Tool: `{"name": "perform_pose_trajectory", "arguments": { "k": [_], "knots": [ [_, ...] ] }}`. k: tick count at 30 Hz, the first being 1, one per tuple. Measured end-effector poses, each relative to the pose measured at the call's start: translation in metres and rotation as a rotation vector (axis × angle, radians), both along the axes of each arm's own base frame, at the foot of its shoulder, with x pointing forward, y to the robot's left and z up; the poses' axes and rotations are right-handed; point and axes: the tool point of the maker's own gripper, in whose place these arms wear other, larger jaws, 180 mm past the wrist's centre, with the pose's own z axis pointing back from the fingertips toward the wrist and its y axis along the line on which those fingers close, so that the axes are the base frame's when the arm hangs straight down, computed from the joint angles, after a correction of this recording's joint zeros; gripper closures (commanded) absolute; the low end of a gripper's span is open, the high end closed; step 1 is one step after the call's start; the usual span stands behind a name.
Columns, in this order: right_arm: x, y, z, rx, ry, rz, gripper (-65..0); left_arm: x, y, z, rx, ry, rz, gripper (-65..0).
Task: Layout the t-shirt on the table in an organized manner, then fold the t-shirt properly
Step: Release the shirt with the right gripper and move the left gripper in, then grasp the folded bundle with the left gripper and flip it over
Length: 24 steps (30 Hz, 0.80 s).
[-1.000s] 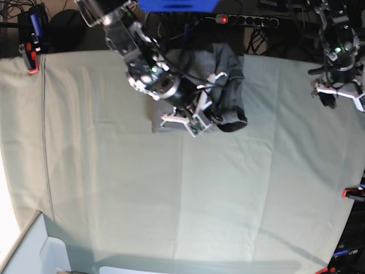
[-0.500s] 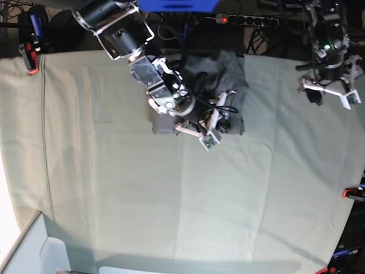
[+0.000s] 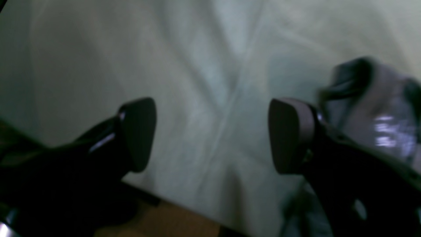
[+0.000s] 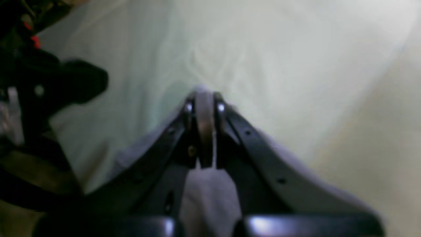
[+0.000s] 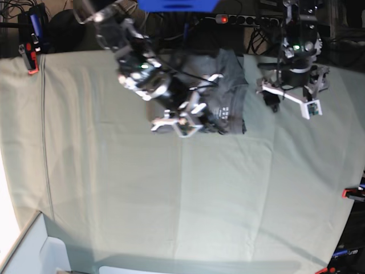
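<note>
The dark grey t-shirt (image 5: 228, 94) lies bunched at the far middle of the table (image 5: 171, 194). My right gripper (image 5: 205, 119) moves above its front edge. In the right wrist view that gripper (image 4: 204, 102) is shut, with a thin fold of the t-shirt (image 4: 210, 191) pinched between its tips and grey cloth draped to both sides. My left gripper (image 5: 289, 98) hangs open over the pale table cloth just right of the shirt. The left wrist view shows the left gripper (image 3: 213, 135) with its fingers (image 3: 138, 131) wide apart, nothing between them, and the t-shirt (image 3: 371, 98) beside the right finger.
A power strip (image 5: 245, 20) with a red light and cables lies behind the table's far edge. Red clamps grip the table at the far left (image 5: 31, 63) and at the right edge (image 5: 353, 194). A white box (image 5: 34, 251) stands at the near left corner.
My left arm has swung in from the far right edge to just beside the shirt. My right gripper has stayed over the shirt's front edge.
</note>
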Motion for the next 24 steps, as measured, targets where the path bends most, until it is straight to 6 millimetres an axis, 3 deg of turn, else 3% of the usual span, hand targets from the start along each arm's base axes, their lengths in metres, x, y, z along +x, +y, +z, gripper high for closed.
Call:
{"name": "perform_pose_trajectory", "arguments": {
  "k": [7, 10, 12, 16, 24],
  "knots": [
    [0.009, -0.093, -0.021, -0.075, 0.048, -0.226, 0.0, 0.002, -0.061, -0.006, -0.143, 0.001, -0.049, -52.1],
    [0.016, -0.119, -0.021, -0.088, 0.042, -0.296, 0.0, 0.004, -0.083, -0.010, -0.257, 0.005, -0.070, -58.3],
    [0.012, -0.131, -0.026, -0.095, 0.057, -0.328, 0.0, 0.003, -0.089, -0.015, -0.326, 0.013, -0.062, -62.2],
    [0.003, -0.152, -0.036, -0.118, 0.090, -0.378, 0.0, 0.000, -0.087, -0.042, -0.410, 0.093, -0.040, -62.5],
    [0.001, -0.169, -0.038, -0.127, 0.097, -0.422, 0.0, 0.002, -0.089, -0.068, -0.550, 0.142, 0.000, -62.2]
  ]
}}
